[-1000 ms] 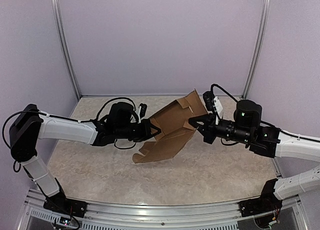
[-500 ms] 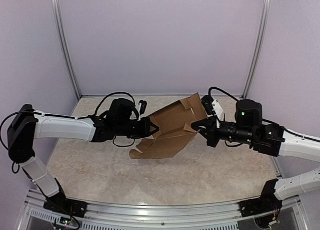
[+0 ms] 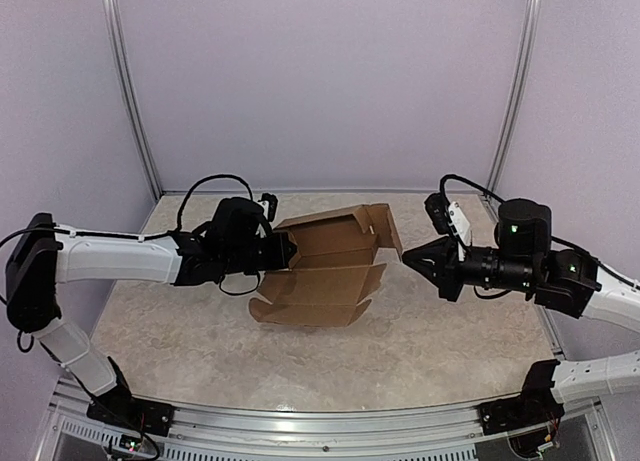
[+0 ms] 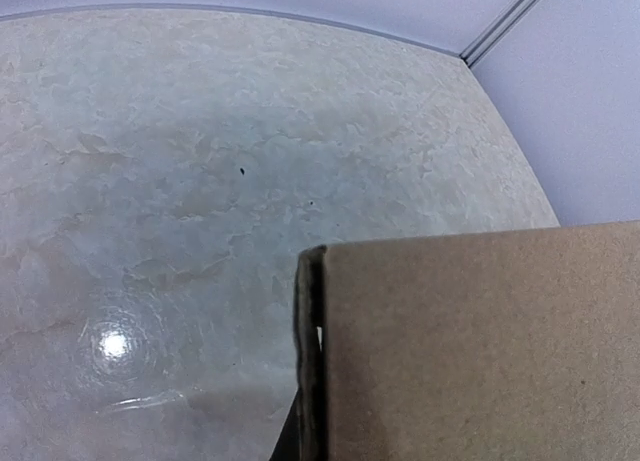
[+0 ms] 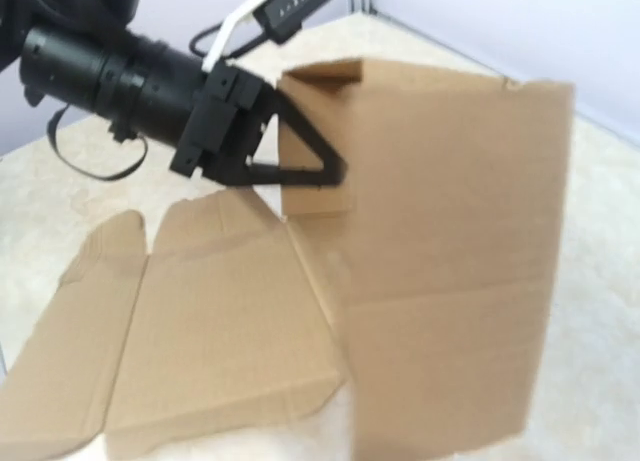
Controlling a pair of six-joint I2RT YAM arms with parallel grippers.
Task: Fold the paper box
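The brown cardboard box (image 3: pixel 325 266) is partly unfolded. Its lower panels hang above the table and its back panel stands up. It also shows in the right wrist view (image 5: pixel 440 261) and fills the lower right of the left wrist view (image 4: pixel 480 351). My left gripper (image 3: pixel 290 251) is shut on the box's left side flap, as the right wrist view (image 5: pixel 335 171) shows. My right gripper (image 3: pixel 408 259) is off the box, a short way right of its right flap. Its jaws meet in a point and hold nothing.
The marbled table top (image 3: pixel 420 351) is bounded by pale walls with metal corner posts (image 3: pixel 135 101). A metal rail (image 3: pixel 300 426) runs along the near edge. The left arm's cable (image 3: pixel 215 186) loops above its wrist.
My right gripper has let go of the box's right flap and drawn back to the right. The box has swung down and levelled out, and my left gripper moved slightly left with it.
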